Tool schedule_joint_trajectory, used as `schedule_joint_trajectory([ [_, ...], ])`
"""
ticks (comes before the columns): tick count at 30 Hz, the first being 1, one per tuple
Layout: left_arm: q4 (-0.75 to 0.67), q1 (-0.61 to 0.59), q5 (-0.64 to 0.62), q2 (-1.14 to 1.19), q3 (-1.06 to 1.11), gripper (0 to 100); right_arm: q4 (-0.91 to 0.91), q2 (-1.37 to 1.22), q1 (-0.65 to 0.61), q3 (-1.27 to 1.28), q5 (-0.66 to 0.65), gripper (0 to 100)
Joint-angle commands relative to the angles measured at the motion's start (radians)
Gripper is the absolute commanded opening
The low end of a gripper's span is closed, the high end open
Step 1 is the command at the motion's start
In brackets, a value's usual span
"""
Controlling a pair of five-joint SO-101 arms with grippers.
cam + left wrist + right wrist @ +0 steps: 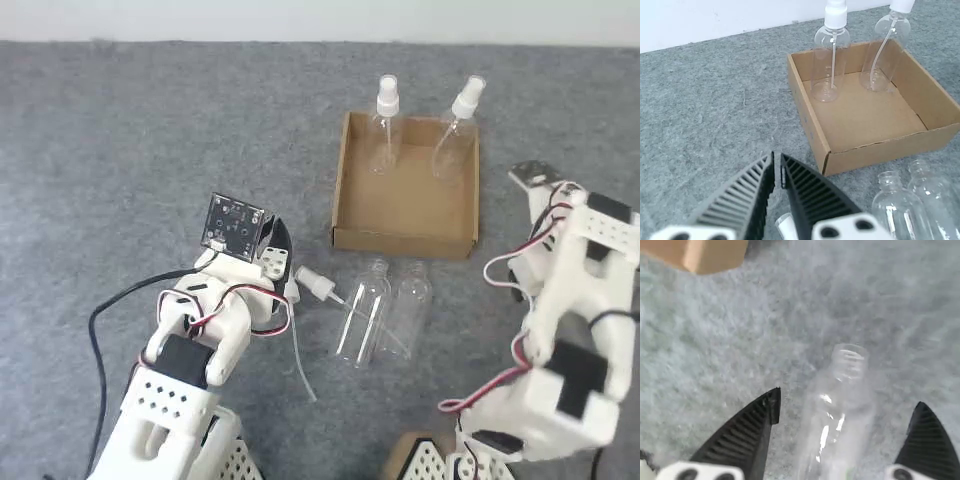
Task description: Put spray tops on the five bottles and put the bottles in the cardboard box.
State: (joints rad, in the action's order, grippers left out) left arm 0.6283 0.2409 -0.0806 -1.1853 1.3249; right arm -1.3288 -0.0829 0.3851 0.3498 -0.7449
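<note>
Closed and empty, the left tool (777, 156) hangs beside two bare bottles (365, 315) lying before the box (400, 240); the right tool (847, 397) gapes astride a third bottle (840, 412), probably to steady it for capping; two capped bottles (385, 135) stand boxed

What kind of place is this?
Probably a robot lab or workshop bench. A white left arm and right arm stand over a grey felt mat, with a cardboard box and clear bottles set out for practice.
</note>
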Motion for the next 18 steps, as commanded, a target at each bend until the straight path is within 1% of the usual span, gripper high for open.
schedule_joint_trajectory([
  [1,-0.032,-0.006,0.006,-0.018,-0.007,1,0.048,-0.042,0.031,-0.066,-0.034,34.0],
  [4,-0.032,-0.006,0.006,-0.018,-0.007,1,0.076,-0.076,0.051,-0.068,-0.034,34.0],
  [13,-0.074,-0.006,0.006,-0.018,0.013,1,0.067,-0.099,0.064,-0.064,-0.031,33.2],
  [15,-0.074,-0.006,0.006,-0.018,0.013,1,0.067,-0.101,0.064,-0.064,-0.029,27.0],
  [18,-0.074,-0.006,0.006,-0.018,0.013,1,0.071,-0.101,0.064,-0.064,-0.029,14.3],
])
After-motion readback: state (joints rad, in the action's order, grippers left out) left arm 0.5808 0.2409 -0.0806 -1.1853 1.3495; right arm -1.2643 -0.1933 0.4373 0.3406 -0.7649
